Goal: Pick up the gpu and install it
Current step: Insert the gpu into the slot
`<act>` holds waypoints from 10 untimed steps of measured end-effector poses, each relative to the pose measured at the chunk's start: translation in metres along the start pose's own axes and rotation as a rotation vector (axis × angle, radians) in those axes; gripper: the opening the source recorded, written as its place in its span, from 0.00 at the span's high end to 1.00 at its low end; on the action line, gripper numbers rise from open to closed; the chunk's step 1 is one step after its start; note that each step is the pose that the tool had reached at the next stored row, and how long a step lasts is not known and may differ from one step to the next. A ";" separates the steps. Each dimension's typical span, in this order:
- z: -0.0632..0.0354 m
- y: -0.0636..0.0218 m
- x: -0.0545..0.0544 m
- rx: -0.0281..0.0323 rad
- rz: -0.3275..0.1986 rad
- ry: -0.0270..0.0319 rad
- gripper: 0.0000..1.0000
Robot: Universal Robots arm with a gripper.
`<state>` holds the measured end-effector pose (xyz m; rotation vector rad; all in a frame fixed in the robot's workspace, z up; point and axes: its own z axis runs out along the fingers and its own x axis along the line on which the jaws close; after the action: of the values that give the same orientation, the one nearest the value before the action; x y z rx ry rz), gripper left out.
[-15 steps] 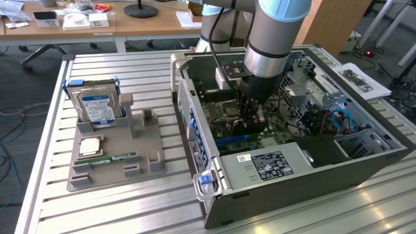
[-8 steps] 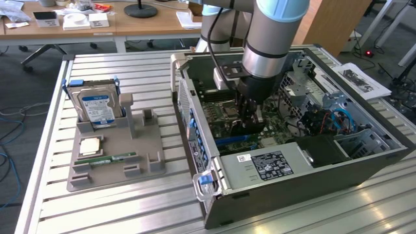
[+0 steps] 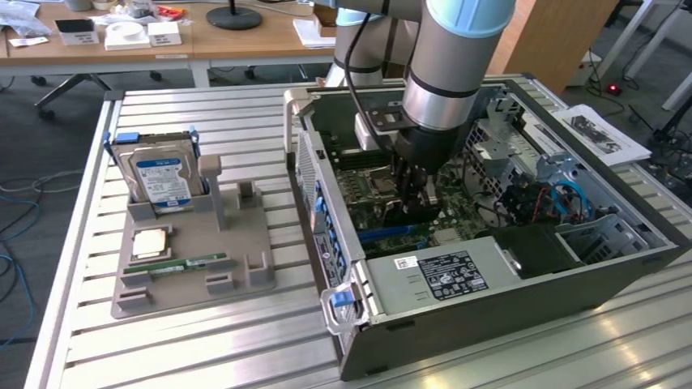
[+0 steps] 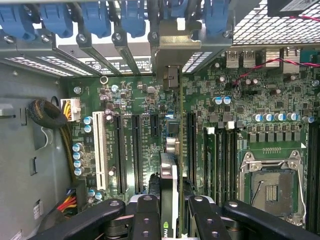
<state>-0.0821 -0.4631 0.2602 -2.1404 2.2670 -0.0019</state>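
My arm reaches down into the open computer case (image 3: pixel 508 316) standing on the slatted surface (image 3: pixel 194 348), over the green motherboard (image 4: pixel 150 95). My hand (image 4: pixel 171 215) is clamped on the gpu (image 4: pixel 169 187) (held edge-on), lined up over the expansion slots (image 4: pixel 137 155); whether it touches them I cannot tell.

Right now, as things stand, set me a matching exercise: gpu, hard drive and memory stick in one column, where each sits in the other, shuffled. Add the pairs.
Column one:
1. gpu
2. hard drive
3. memory stick

Column two:
A. lying flat on the grey holder
B. gripped in the hand, inside the open case
C. standing upright in the grey holder

Pairs: 1-B, 2-C, 3-A
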 end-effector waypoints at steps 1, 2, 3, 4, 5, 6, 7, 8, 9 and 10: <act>0.0000 0.0002 0.000 0.0001 0.000 0.0000 0.73; 0.0001 0.0006 0.000 0.0001 0.000 -0.0001 0.73; 0.0000 0.0011 0.000 0.0001 0.000 0.0001 0.73; 0.0001 0.0016 0.000 0.0001 0.000 0.0000 0.73; 0.0001 0.0021 0.000 0.0001 0.000 -0.0001 0.73; 0.0001 0.0024 0.000 0.0001 0.000 -0.0001 0.73; 0.0001 0.0028 0.000 0.0000 0.000 0.0000 0.73; 0.0001 0.0030 0.000 0.0001 0.000 0.0000 0.73; 0.0002 0.0032 0.000 0.0000 0.000 0.0000 0.73; 0.0002 0.0035 0.000 0.0001 0.000 0.0000 0.73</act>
<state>-0.0856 -0.4632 0.2599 -2.1406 2.2667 -0.0020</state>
